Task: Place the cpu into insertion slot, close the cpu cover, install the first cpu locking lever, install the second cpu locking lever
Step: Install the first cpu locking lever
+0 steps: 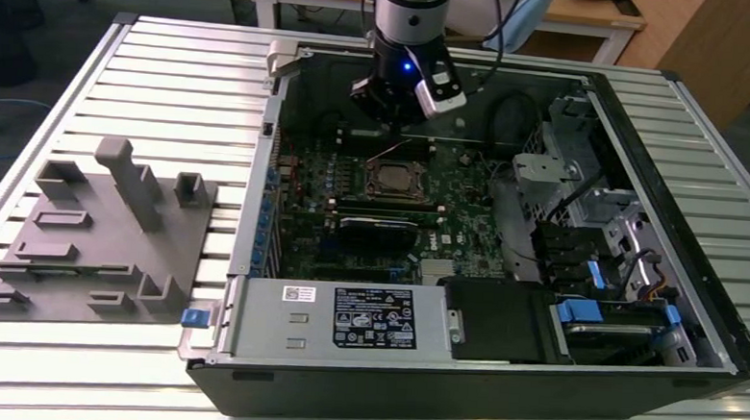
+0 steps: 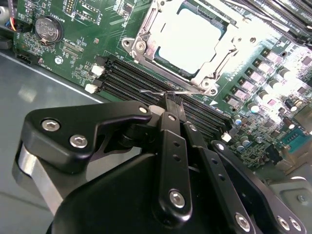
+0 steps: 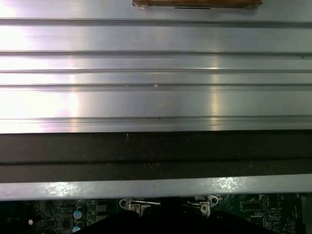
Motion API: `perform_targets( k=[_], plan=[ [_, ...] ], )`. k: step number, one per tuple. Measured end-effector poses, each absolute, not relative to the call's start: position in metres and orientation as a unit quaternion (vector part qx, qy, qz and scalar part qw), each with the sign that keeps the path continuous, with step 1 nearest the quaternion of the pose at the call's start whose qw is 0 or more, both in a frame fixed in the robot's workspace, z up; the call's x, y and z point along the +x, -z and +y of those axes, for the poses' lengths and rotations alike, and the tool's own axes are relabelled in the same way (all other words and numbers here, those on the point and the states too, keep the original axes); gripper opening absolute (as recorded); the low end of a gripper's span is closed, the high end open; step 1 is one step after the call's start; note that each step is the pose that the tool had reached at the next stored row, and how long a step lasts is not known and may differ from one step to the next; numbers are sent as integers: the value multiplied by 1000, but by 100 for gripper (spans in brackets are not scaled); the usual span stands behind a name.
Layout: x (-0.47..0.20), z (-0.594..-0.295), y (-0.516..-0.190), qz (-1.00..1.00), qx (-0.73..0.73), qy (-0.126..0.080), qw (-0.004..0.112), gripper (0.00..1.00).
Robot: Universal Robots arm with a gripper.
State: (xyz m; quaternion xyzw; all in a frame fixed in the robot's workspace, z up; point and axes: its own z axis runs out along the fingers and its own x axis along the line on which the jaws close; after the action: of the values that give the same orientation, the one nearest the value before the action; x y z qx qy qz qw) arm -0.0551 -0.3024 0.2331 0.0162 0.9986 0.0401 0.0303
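**A:** Where is the cpu?

**B:** The cpu [image 2: 187,36] sits in the insertion slot [image 1: 372,179], on the green board [image 2: 112,29] toward the far side of the open computer case [image 1: 256,213]. Its pale metal top shows through the window of the cpu cover [image 2: 146,27], which lies flat around it.

**A:** And the gripper?

**B:** The gripper [image 2: 170,99] hangs inside the case, just on the far side of the slot in the exterior view. In the second wrist view its 2 black fingers [image 2: 171,122] are drawn together with no gap showing. Their tip is at a thin wire locking lever [image 2: 153,91] that sticks up at a slant from the socket's corner, out over the long black memory slots [image 2: 131,78].

**A:** Is the lever pinched?

**B:** I cannot tell. The tip is touching it or just over it.

**A:** What else is around?

**B:** A round coin battery [image 2: 47,28] sits on the board, well apart from the socket. The case rests on a ribbed metal surface [image 1: 164,74]. A grey fixture plate [image 1: 91,243] lies on it at the exterior view's left, and the grey power supply box [image 1: 343,316] fills the near end of the case.
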Motion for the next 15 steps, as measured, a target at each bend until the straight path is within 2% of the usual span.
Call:
perform_targets(
  k=[15],
  plan=[
    [-54, -302, -225, 999, 16, -38, 30, 11]
  ],
)
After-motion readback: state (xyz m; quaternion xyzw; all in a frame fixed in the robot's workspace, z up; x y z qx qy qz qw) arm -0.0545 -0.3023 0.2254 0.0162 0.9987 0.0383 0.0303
